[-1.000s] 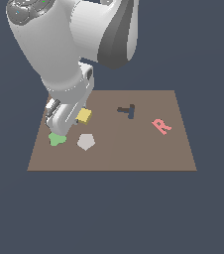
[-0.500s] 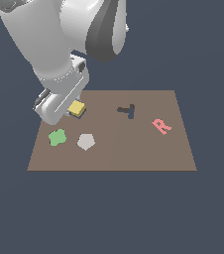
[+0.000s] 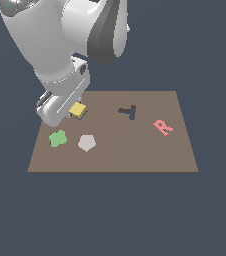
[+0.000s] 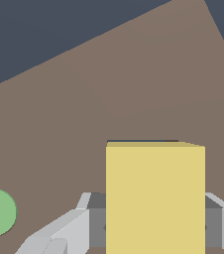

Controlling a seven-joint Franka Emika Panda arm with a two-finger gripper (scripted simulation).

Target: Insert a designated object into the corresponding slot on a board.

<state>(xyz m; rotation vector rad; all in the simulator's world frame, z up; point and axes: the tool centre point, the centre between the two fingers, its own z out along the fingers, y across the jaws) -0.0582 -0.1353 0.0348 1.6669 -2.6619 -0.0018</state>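
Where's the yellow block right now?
In the exterior view the yellow block sits between the gripper fingers at the board's left side, above the green blob piece and grey pentagon.

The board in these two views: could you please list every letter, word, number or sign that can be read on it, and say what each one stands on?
"R": a single pink letter-shaped piece lying on the brown board, toward the exterior view's right.
The dark T-shaped mark reads like a "T", also on the board.
No other text, number or brand shows on the yellow block, green piece, grey pentagon or the arm.
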